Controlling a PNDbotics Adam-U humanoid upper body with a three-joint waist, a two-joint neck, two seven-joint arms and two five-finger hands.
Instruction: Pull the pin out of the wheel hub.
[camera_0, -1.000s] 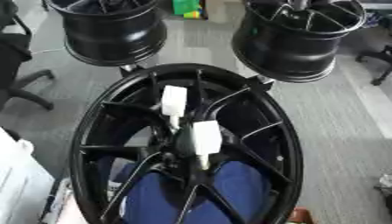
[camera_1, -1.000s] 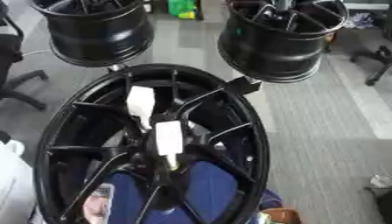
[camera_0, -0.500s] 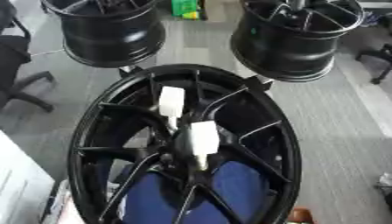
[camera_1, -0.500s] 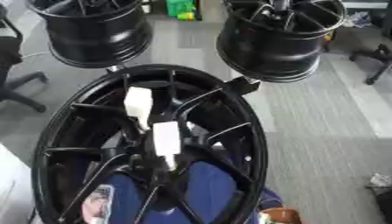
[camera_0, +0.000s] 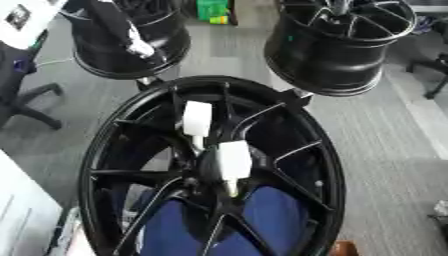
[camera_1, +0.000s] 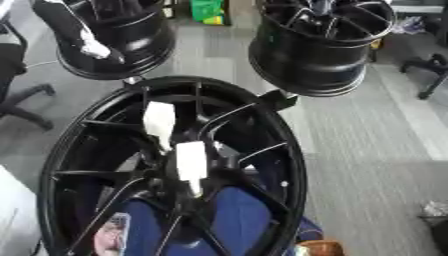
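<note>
2 white pins (camera_1: 190, 162) stand in the black wheel hub (camera_1: 105, 145), left hand (camera_1: 87, 42) above.

The near wheel hub (camera_0: 210, 170) looks to me like black metal with a satin sheen on its spokes and rim, and the two white pins (camera_0: 234, 161) standing in it read as smooth matt plastic. Behind its spokes I see blue cloth (camera_0: 262, 220), soft and dull. The two far wheels (camera_1: 319, 47) show the same dark semi-gloss metal, and the floor (camera_0: 385, 145) is grey carpet, rough and matt.

Two pins (camera_0: 234, 160) in near wheel hub (camera_0: 210, 170).
</note>
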